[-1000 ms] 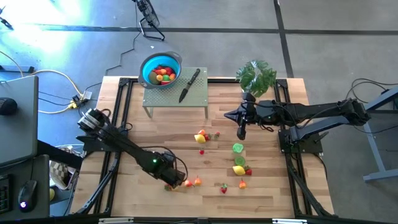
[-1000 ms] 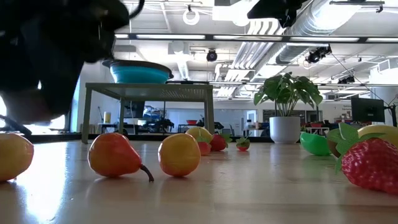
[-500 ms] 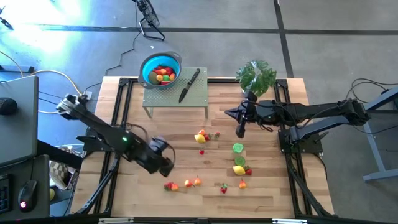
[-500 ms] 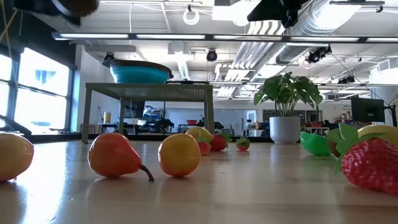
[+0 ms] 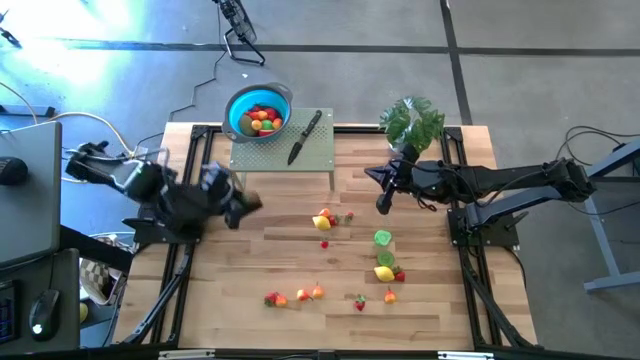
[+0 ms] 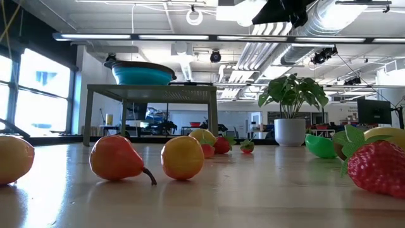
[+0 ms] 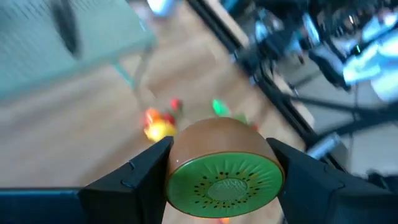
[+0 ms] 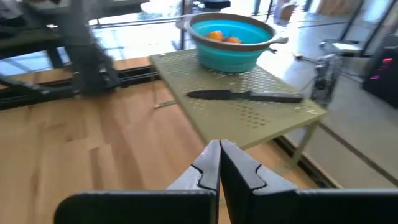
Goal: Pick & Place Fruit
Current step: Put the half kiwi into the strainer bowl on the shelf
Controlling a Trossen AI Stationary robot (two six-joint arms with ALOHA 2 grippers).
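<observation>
With the left gripper clamped on a kiwi half, green cut face toward the wrist camera and brown skin behind, what matters is where the blue bowl sits from it. In the high view the bowl lies at about 12 o'clock from the gripper, up on the small green table, with several fruit pieces already inside. The load is just off that table's 8 o'clock corner, so my read is that the carry runs up and over the table edge to the bowl, passing beside the knife (which lies at 5 o'clock from the bowl). The left arm is clearly the nearer 1. The right gripper waits pinched shut at 3 o'clock of the table, holding nothing. Loose fruit lies scattered on the wooden table at 5 o'clock from the load.
</observation>
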